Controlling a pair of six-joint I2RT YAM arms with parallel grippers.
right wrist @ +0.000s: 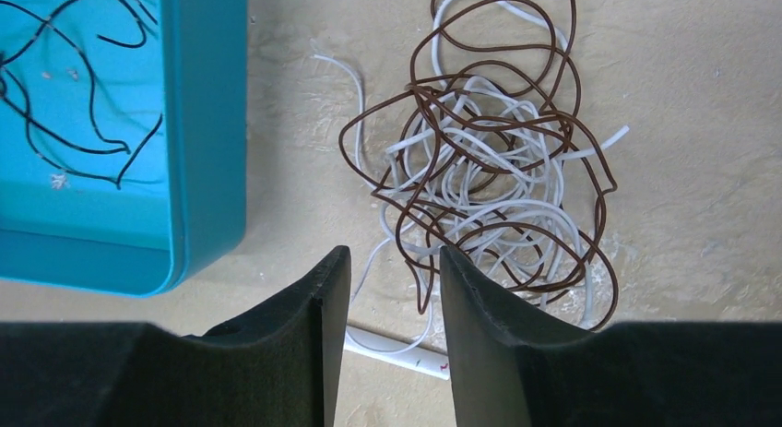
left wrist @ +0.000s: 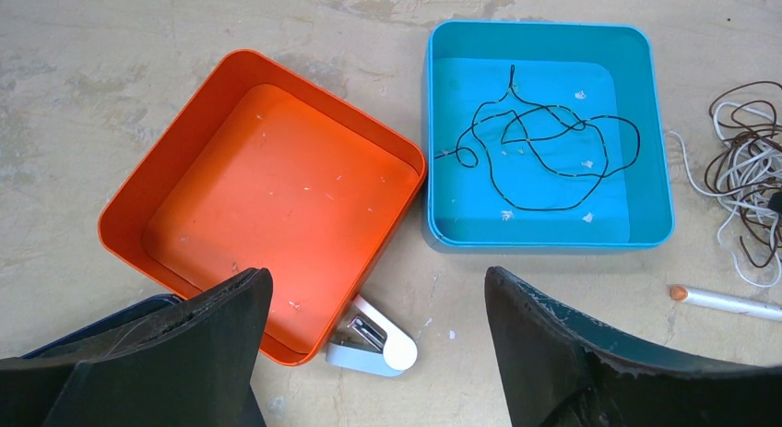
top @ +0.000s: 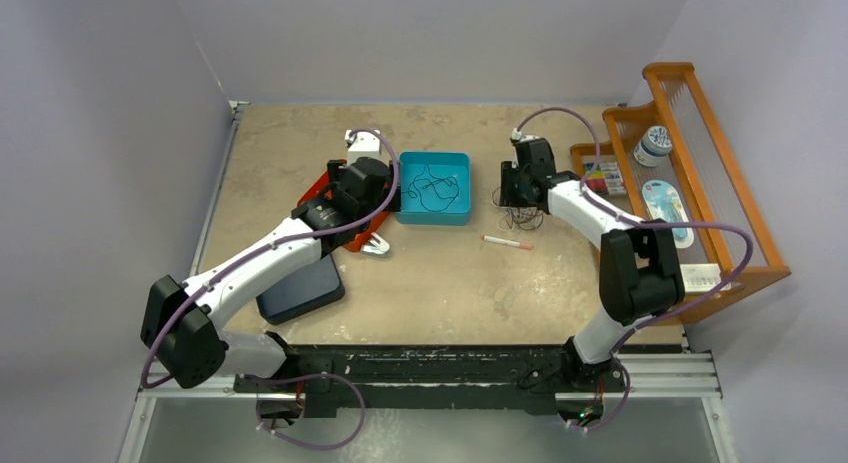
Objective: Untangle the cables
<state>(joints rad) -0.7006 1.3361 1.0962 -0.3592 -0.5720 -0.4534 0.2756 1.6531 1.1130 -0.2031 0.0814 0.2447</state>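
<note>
My right pincer [right wrist: 392, 261] half-spread over tangle [right wrist: 489, 169], aiming at a brown loop, nothing pinched. In blue tray [left wrist: 544, 241], black cable [left wrist: 539, 132] lies apart: sorted. My left pincer [left wrist: 375, 279] spread, empty.

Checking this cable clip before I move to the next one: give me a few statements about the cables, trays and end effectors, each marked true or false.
1. The black cable lies inside the blue tray. True.
2. The orange tray holds the brown cable. False: it holds no cable; the brown cable is tangled with the white cable on the table.
3. The left end effector is shut on a cable. False: it is open and holds nothing.
4. The pen lies on the table, outside both trays. True.
</note>
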